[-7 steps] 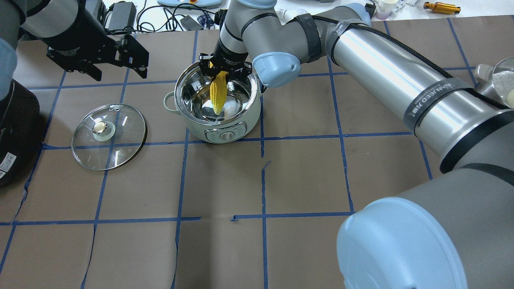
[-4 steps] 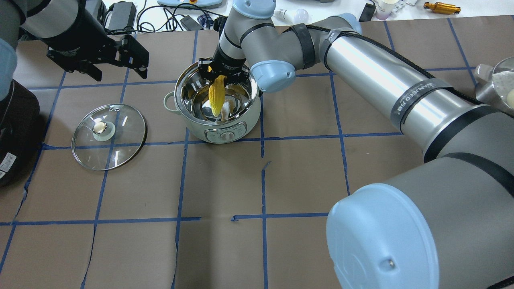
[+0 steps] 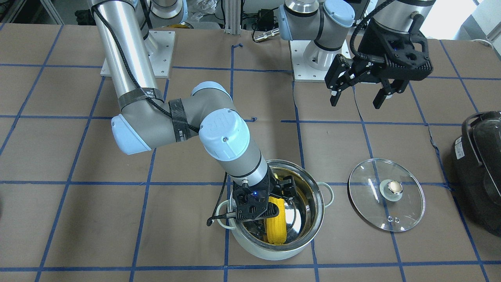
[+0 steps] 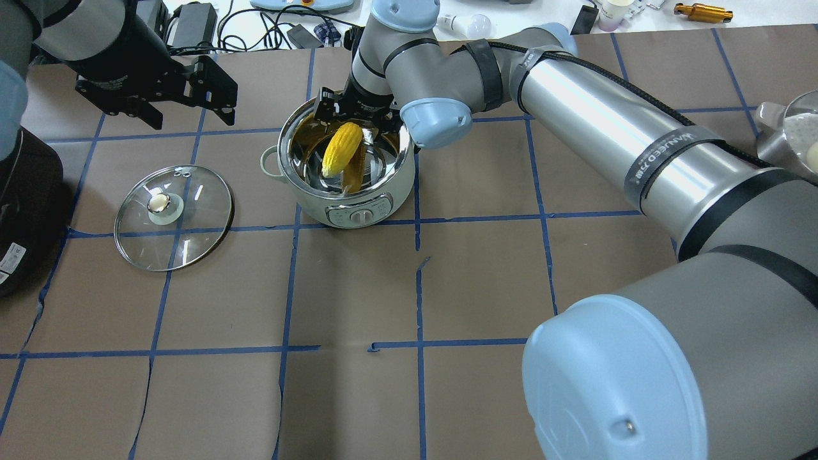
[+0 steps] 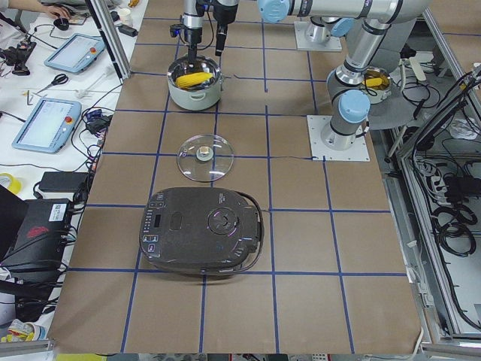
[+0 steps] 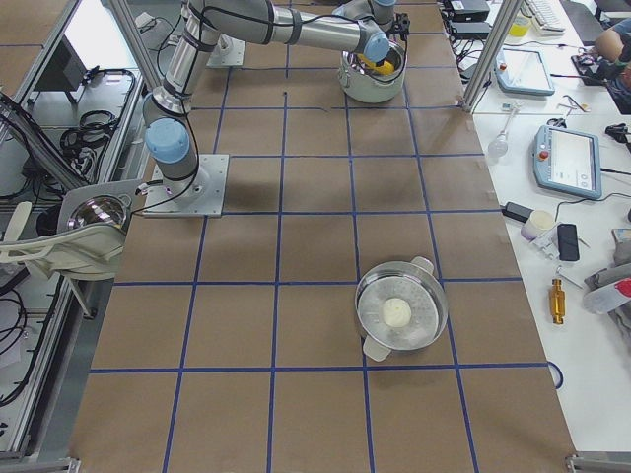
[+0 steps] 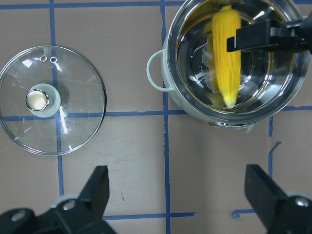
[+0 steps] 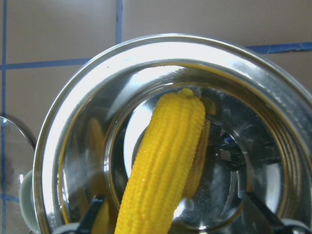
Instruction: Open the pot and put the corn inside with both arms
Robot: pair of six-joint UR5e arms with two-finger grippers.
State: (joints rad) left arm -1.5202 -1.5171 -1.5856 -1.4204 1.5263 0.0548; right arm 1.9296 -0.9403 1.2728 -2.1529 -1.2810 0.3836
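The pot point(image 4: 358, 203) stands open, mint-white outside and shiny steel inside; it also shows in the front view point(image 3: 315, 203). The yellow corn point(image 4: 339, 148) leans tilted inside it, tip down point(image 3: 276, 227) point(image 7: 226, 53) point(image 8: 165, 161). My right gripper point(image 4: 356, 121) is just inside the pot's far rim and open, its fingers wide on either side of the corn and not touching it. The glass lid point(image 4: 174, 217) lies flat on the table to the pot's left point(image 3: 385, 194) point(image 7: 51, 100). My left gripper point(image 4: 185, 89) hovers open and empty, high above the lid's far side point(image 3: 360, 90).
A black appliance point(image 4: 25, 211) sits at the table's left edge point(image 3: 479, 168). A second steel pot holding a white ball point(image 6: 399, 313) stands far to the right. Cables and small items point(image 4: 255, 25) lie beyond the table's far edge.
My right gripper has opened and let go of the corn. The corn has tipped to the left and dropped lower into the pot. The left arm has not moved.
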